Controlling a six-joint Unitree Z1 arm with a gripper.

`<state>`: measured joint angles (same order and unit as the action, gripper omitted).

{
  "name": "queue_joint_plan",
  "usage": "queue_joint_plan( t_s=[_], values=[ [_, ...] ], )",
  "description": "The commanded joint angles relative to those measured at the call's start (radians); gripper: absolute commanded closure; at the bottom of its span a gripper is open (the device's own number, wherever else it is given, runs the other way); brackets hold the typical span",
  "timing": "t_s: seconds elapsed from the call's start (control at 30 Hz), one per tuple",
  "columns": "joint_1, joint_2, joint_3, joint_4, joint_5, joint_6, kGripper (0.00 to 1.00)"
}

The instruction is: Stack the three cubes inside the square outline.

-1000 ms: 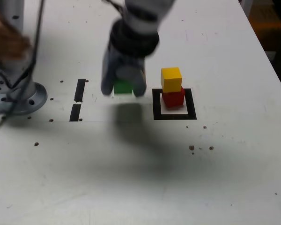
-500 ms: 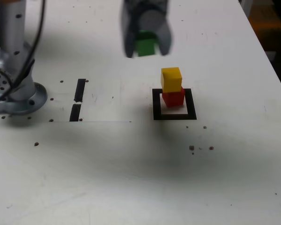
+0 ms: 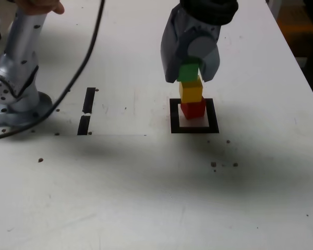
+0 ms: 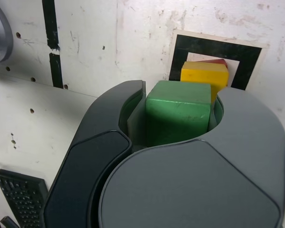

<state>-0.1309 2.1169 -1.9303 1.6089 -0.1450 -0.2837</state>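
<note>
Carried rightward, the green cube (image 3: 189, 72) sat clamped in the closed gripper (image 3: 190, 74) over yellow (image 3: 191, 91) on red (image 3: 193, 108), upper centre; final step, needing gentle lowering, then release.

In the wrist view the hand (image 4: 180, 142) fills the near half and covers the desk (image 4: 109, 42) beneath it. The red cube (image 4: 217, 61) shows only as a sliver behind the yellow cube (image 4: 204, 76), whose near part the green cube (image 4: 178, 111) hides. In the exterior view the hand (image 3: 190, 67) hides the green cube's (image 3: 188, 72) sides; whether it touches the yellow cube (image 3: 191, 91) cannot be told. The arm runs off the far edge. A dark object (image 4: 21, 192) is cut off at the wrist view's corner.
</note>
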Motion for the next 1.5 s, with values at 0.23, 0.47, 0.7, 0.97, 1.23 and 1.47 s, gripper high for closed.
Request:
queue_joint_plan(
  t_s=[0.23, 0.47, 0.7, 0.97, 1.23, 1.47],
  values=[
    [0.022, 0.022, -0.025, 0.009, -0.003, 0.009, 0.81],
    [0.028, 0.045, -0.042, 0.007, -0.001, 0.017, 0.81],
    [0.03, 0.062, -0.047, 0.006, 0.001, 0.019, 0.76],
    [0.03, 0.072, -0.056, 0.002, -0.001, 0.018, 0.51],
    [0.03, 0.075, -0.057, 0.001, -0.002, 0.001, 0.01],
    [0.03, 0.058, -0.059, 0.004, 0.007, -0.003, 0.0]
  ],
)
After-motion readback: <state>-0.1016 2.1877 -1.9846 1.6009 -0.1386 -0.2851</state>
